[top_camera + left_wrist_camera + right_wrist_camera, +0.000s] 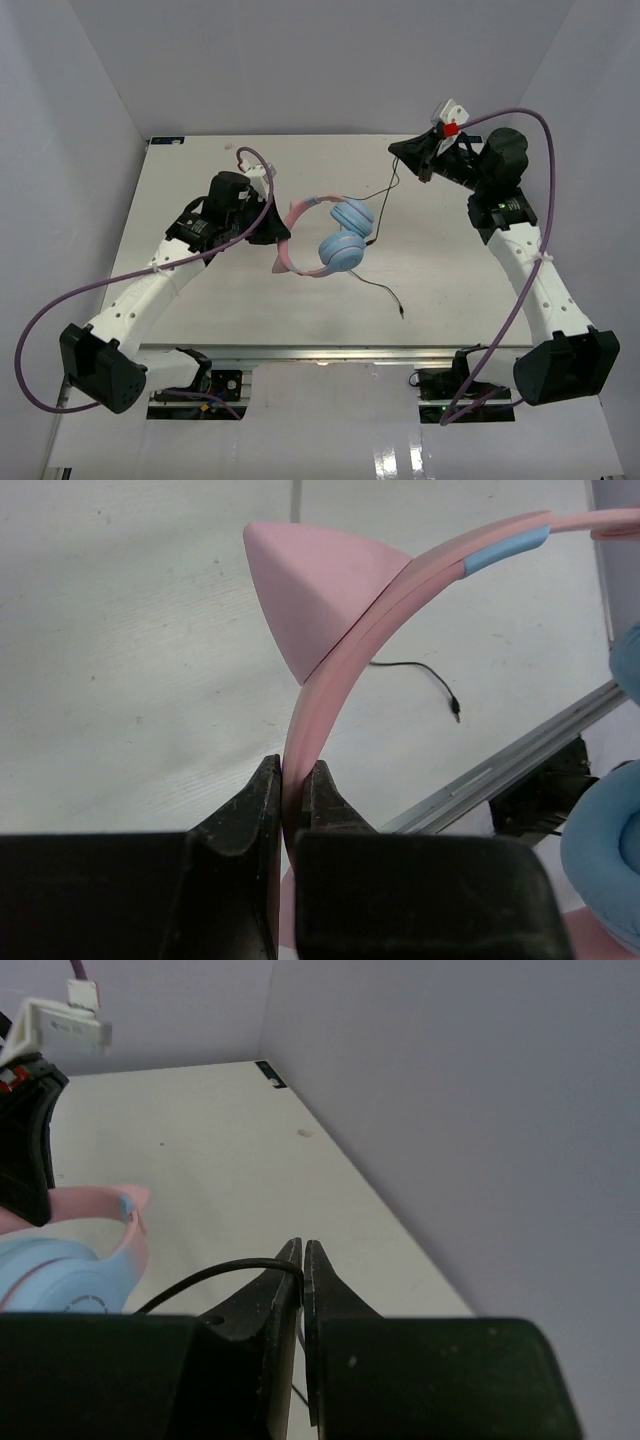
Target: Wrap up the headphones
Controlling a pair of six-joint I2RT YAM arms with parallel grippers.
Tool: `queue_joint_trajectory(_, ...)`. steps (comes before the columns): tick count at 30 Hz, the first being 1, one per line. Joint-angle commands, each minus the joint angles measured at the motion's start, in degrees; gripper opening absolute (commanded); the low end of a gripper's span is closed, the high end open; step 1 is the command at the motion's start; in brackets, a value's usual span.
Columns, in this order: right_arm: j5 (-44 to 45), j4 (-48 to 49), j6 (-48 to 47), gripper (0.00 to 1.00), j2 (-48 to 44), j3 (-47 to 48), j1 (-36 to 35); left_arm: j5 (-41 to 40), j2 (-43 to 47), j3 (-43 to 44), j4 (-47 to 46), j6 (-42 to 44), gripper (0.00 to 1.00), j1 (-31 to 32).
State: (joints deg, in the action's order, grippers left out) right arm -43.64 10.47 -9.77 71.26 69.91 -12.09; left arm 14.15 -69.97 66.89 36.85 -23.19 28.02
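Left gripper [293, 790] is closest to the lens in the left wrist view, jaws clamped on the pink headband [335, 670] just below one cat ear [315, 590]. Grip looks square, band pinched edge-on between the pads.

Headphones [330, 240] sit over the middle of the table [200, 180], band toward the table's left half, both light-blue ear cups [345, 235] folded together toward its centre. Can't tell if the cups rest on the table or hang just off it.

Right gripper [302, 1260] is over the table's far right area, jaws together on the thin black cable [215, 1275]. The cable arcs into the fingertips and a sliver shows lower down between them, so I read it as pinched.

Plug [400, 313] lies loose on the table, toward the near edge, right of centre.

Handling, my read:
- Light overall. Band is stiff but springy, fine as the anchor.
- Cat ears are smooth cones and would slip, so don't grab them.
- Cups are padded and will squash, poor hold.
- Cable is limp, thin, easy to lose from the jaws. Keep light tension, no yanking at the cup joint.
- Best holds are the band for one arm and the cable mid-run for the other.

Hard to see:
- Where the cable leaves the cup shows only small, at the right edge between the cups.
- Second cat ear barely shows from the top.
- Right wrist view crops the headphones at its left edge.
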Motion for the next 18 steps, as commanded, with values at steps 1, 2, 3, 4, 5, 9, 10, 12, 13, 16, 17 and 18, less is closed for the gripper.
queue_joint_trajectory(1,5.96,-17.12,-18.47,0.08,-0.06,7.95,-4.35,5.43,-4.48,-0.87,-6.55,5.23,0.0,0.34)
queue_joint_trajectory(2,7.31,-19.16,-21.37,0.08,0.29,8.4,-6.58,6.22,-6.44,-0.19,-7.03,5.82,0.0,1.15)
queue_joint_trajectory(3,8.64,-20.8,-24.07,0.08,0.51,8.22,-8.98,6.91,-8.38,0.87,-7.32,6.52,0.0,2.18)
queue_joint_trajectory(4,9.49,-21.76,-25.82,0.08,0.63,7.73,-10.83,7.53,-9.84,1.88,-7.49,7.08,0.0,3.13)
queue_joint_trajectory(5,9.78,-21.97,-26.56,0.08,0.72,7.13,-11.83,7.56,-10.82,2.66,-7.58,7.11,0.0,3.75)
queue_joint_trajectory(9,12.22,-23.53,-31.1,0.08,1.42,3.35,-16.64,8.35,-14.45,6.1,-7.41,9.35,0.0,7.22)
queue_joint_trajectory(10,12.98,-23.94,-32.11,0.08,1.78,2.43,-17.48,8.46,-15.04,6.81,-7.43,9.75,0.0,7.75)
queue_joint_trajectory(12,14.28,-24.38,-33.47,0.08,2.47,1.25,-18.52,8.69,-15.64,7.74,-7.66,10.39,0.0,8.55)
queue_joint_trajectory(13,14.93,-24.42,-33.93,0.09,2.79,0.58,-18.96,8.8,-15.75,8.06,-7.9,10.65,0.0,8.98)
queue_joint_trajectory(16,16.95,-23.0,-33.86,0.1,3.43,-1.4,-19.16,9.42,-14.94,7.58,-9.83,11.17,0.0,10.15)
queue_joint_trajectory(17,18.21,-22.25,-33.72,0.1,3.68,-2.01,-19.12,9.56,-14.3,7.11,-10.51,11.42,0.0,10.55)
queue_joint_trajectory(18,19.33,-21.39,-33.57,0.12,3.93,-2.61,-19.02,9.71,-13.5,6.47,-11.28,11.73,0.0,10.96)
